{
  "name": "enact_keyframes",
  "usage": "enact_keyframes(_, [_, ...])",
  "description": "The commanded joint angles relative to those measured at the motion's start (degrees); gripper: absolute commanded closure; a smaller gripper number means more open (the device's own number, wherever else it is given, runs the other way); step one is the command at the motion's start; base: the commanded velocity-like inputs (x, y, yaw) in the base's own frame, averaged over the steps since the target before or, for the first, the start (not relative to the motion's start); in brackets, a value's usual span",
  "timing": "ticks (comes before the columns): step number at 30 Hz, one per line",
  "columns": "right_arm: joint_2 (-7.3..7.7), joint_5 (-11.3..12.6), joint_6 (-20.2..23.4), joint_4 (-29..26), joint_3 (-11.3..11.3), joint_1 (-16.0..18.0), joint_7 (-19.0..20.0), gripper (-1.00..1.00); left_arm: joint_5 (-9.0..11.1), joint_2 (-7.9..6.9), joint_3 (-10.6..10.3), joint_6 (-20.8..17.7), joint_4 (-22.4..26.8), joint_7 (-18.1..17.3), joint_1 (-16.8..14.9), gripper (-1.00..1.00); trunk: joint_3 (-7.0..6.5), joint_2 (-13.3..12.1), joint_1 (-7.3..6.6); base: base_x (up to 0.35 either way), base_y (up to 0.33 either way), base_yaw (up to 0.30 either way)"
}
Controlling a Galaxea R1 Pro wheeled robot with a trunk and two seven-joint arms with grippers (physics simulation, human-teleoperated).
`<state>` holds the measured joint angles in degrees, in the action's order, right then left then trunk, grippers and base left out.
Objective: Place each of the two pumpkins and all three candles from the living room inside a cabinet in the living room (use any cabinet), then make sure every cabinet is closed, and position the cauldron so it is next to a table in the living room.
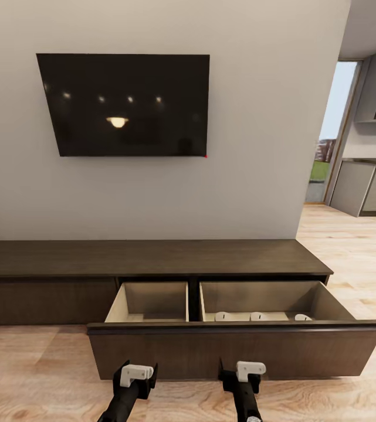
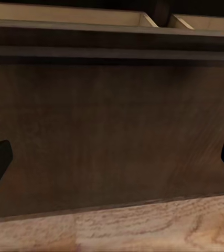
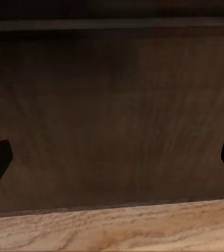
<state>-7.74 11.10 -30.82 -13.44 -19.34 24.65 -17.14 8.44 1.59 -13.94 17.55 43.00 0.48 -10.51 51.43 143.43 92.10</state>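
Facing the long, low dark-brown wooden cabinet, both grippers, left and right, hang released before its pulled-out drawer front. Three squat white candles, partly hidden, seem to lie along the front edge of the drawer's right compartment.

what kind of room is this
Most likely a living room: a wall-mounted TV hangs above a long, low dark-brown cabinet on a wood floor, with a kitchen through the opening at right.
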Motion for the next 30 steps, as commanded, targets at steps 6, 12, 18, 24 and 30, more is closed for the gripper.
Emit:
enact_keyframes(6, [0.08,0.5,-0.4,-1.2,-0.5,0.0,-0.5,-1.0,0.4,-0.01,-0.2,0.2,-0.2,0.1,0.0,-1.0,0.06,0.0,-0.01,0.0,0.0,0.0])
enact_keyframes(12, [0.17,0.5,-0.1,-1.0,-0.5,0.0,-0.5,-1.0,0.4,-0.02,-0.2,0.2,-0.2,0.1,0.0,-1.0,0.06,0.0,-0.01,0.0,0.0,0.0])
enact_keyframes(18, [0.18,0.5,0.3,-0.2,-0.4,0.0,0.1,-1.0,0.5,-0.03,-0.2,0.2,0.1,0.1,0.0,-1.0,0.06,0.0,-0.01,0.0,0.0,0.0])
enact_keyframes(24, [0.18,0.5,2.9,0.0,-0.4,0.0,0.3,-1.0,0.5,-0.03,-0.2,0.2,0.3,0.1,0.0,-1.0,0.06,0.0,-0.01,0.0,0.0,0.0])
enact_keyframes(30, [0.18,0.5,4.0,0.0,-0.4,0.0,0.3,-1.0,0.4,-0.03,-0.2,0.2,0.2,0.1,0.0,-1.0,0.06,0.0,-0.01,0.0,0.0,0.0])
